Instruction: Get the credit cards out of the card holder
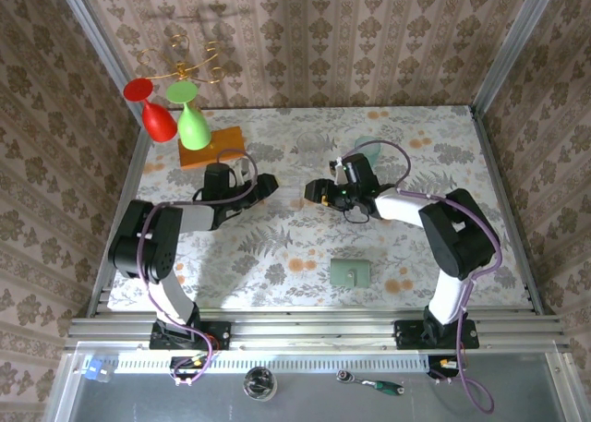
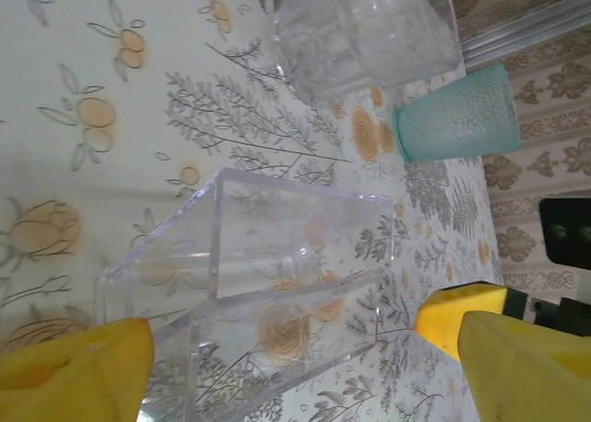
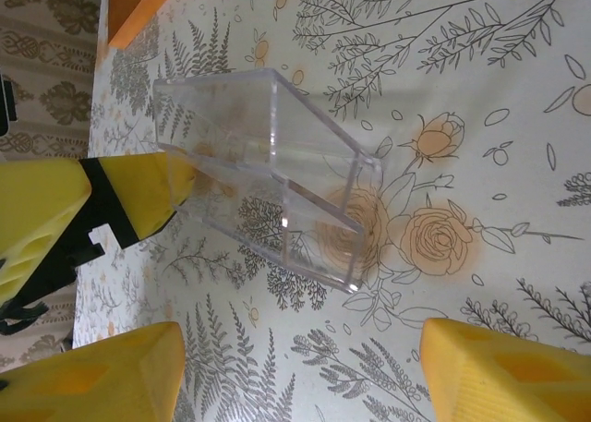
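The card holder is a small pale grey-green rectangle lying flat near the table's front, well short of both grippers. The credit cards are out of view. My left gripper and right gripper face each other at mid-table, with a clear acrylic box between them. In the left wrist view the box reaches in between my open left gripper fingers. In the right wrist view the box lies ahead of my open right gripper, and nothing is between its fingers.
An orange wooden block carries a red glass and a green glass at the back left. A pale teal cup and a clear tumbler stand behind the grippers. Walls close in the table on three sides.
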